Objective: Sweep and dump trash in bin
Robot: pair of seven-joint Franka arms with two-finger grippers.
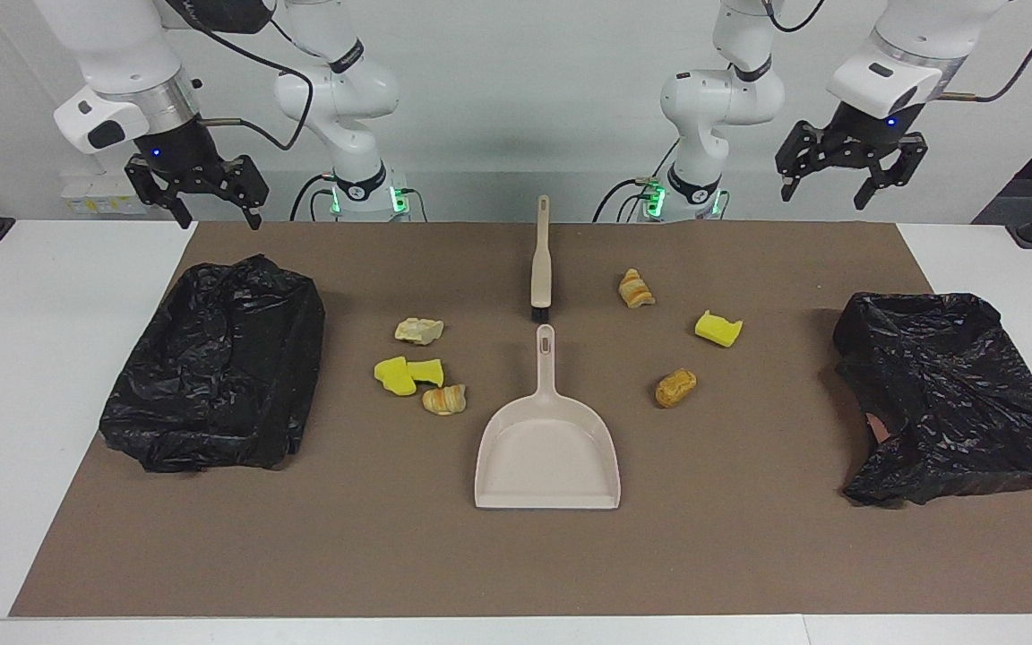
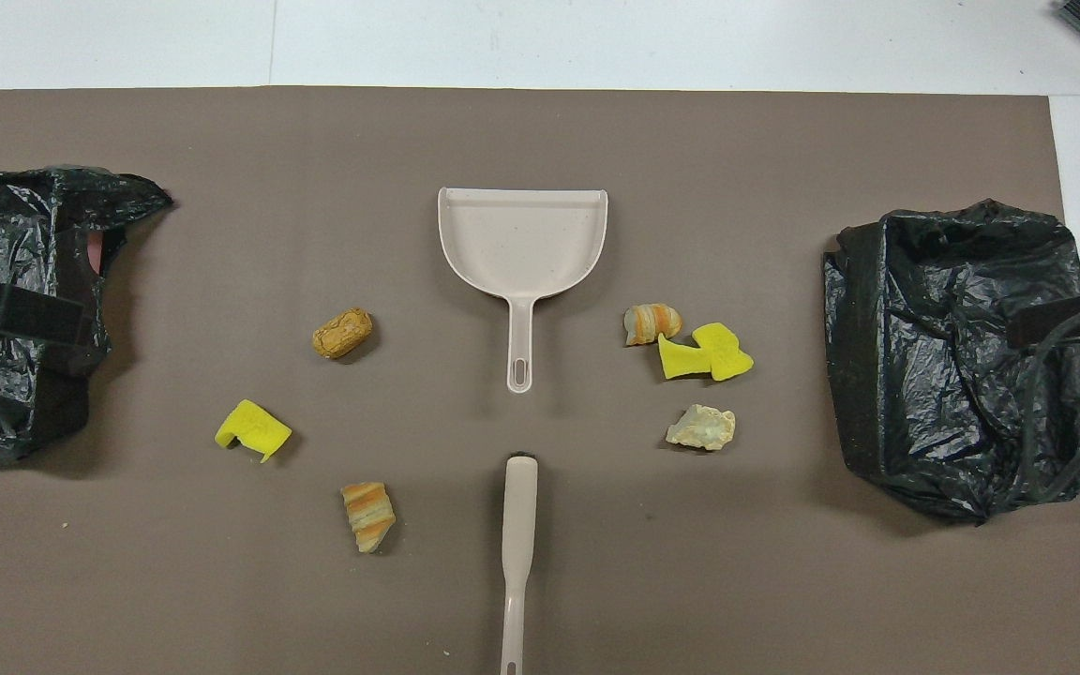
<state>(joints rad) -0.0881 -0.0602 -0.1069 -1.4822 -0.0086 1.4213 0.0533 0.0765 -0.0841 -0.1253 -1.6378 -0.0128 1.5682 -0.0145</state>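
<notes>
Several pieces of trash lie on the brown mat [image 1: 516, 555]. Two yellow sponge chunks [image 1: 407, 374], a striped pastry lump [image 1: 443, 399] and a pale lump [image 1: 418, 331] sit toward the right arm's end. A pastry piece [image 1: 634, 288], a yellow chunk [image 1: 718, 329] and a brown lump [image 1: 675, 387] sit toward the left arm's end. A black-bagged bin [image 1: 216, 363] stands at the right arm's end, and another bin [image 1: 950, 394] at the left arm's end. My right gripper [image 1: 219, 215] hangs open and empty, high over the mat's edge by its bin. My left gripper [image 1: 825, 188] is open, empty and raised.
A beige dustpan [image 1: 548, 448] lies mid-mat with its handle pointing toward the robots. A beige brush [image 1: 540, 260] lies in line with it, nearer to the robots. White table [image 1: 23, 376] borders the mat at both ends.
</notes>
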